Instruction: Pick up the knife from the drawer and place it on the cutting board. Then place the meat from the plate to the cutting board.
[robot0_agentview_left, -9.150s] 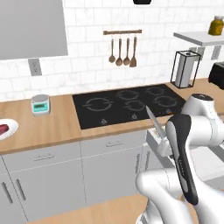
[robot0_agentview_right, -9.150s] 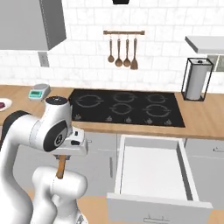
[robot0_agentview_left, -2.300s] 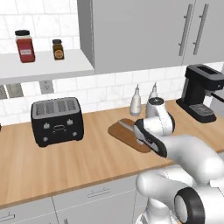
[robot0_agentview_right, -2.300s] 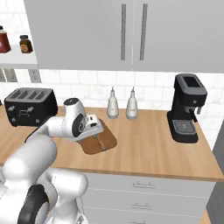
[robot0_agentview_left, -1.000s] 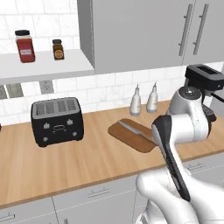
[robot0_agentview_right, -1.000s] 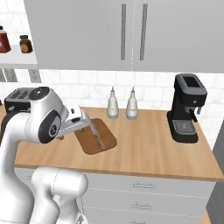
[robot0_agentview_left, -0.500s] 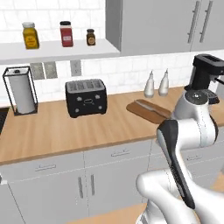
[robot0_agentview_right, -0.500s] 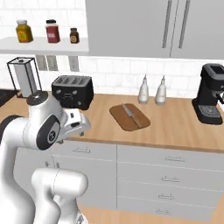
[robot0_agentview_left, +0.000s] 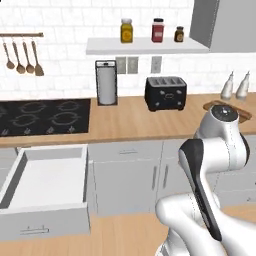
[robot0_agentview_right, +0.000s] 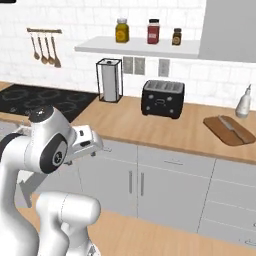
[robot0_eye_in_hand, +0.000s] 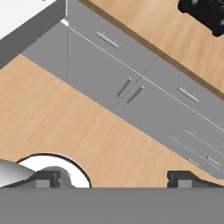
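**A:** Where does the knife (robot0_agentview_right: 234, 127) sit now?

**B:** Flat on the cutting board (robot0_agentview_right: 220, 135), at about three o'clock in my right base view, blade lying along the board's length. It lies beside the pale bottle (robot0_agentview_right: 243, 102) at the back of the counter (robot0_agentview_right: 150, 131). I judge the first half of the job done.

**A:** And your gripper (robot0_eye_in_hand: 113, 178)?

**B:** Spread wide and holding nothing. In the hand view my fingertips (robot0_eye_in_hand: 46, 178) rise at six o'clock, well apart, with the wooden floor (robot0_eye_in_hand: 65, 127) and the grey cabinet fronts (robot0_eye_in_hand: 144, 94) beyond them. I carry the hand tucked low in front of the cabinets, I think, so it clears the counter edge while the base travels.

**A:** The drawer (robot0_agentview_left: 45, 192)?

**B:** Open at eight o'clock in the left base view, white inside, nothing in it that I can make out.

**A:** What's next?

**B:** The meat and its plate. I cannot see either from here; the toaster (robot0_agentview_left: 165, 93), the paper-towel holder (robot0_agentview_left: 105, 82) and the hob (robot0_agentview_left: 45, 116) are what the counter shows. I'd guess they lie further along, past the hob.
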